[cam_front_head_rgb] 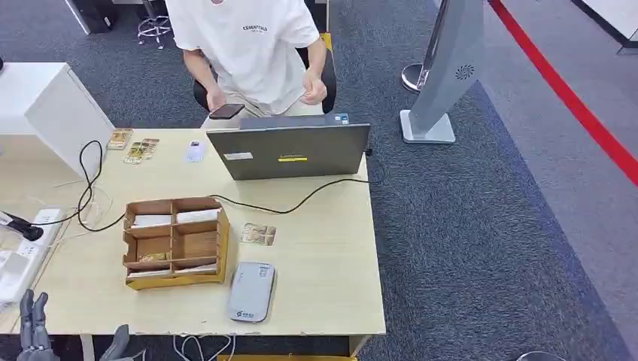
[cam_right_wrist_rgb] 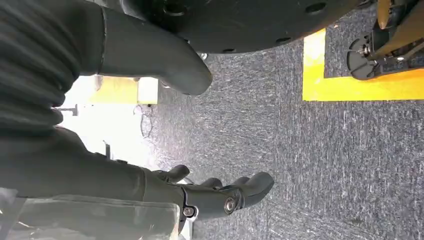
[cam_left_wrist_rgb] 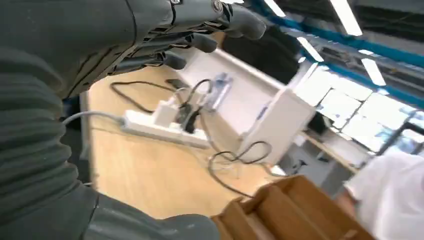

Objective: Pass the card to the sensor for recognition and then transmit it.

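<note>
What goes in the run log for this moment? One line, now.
stage: pre-grasp | left robot hand: open, near table edge | right robot hand: open, hanging over carpet | card: on table beside wooden organizer | sensor: untouched

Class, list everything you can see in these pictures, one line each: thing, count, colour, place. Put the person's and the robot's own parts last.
Table: one, light wood, centre.
Compartment box: one, brown, on the table's near left.
Card reader: one, grey, right of the box by the near edge.
Card: one, golden, between box and laptop.
Laptop: one, grey, far edge.
Power strip: one, white, left end.
Stand: one, grey, on the carpet to the right.
Person: one, white shirt, seated behind the laptop, holding a phone.
Left hand: empty, fingers apart, near left corner.
Right hand: empty, over carpet.
</note>
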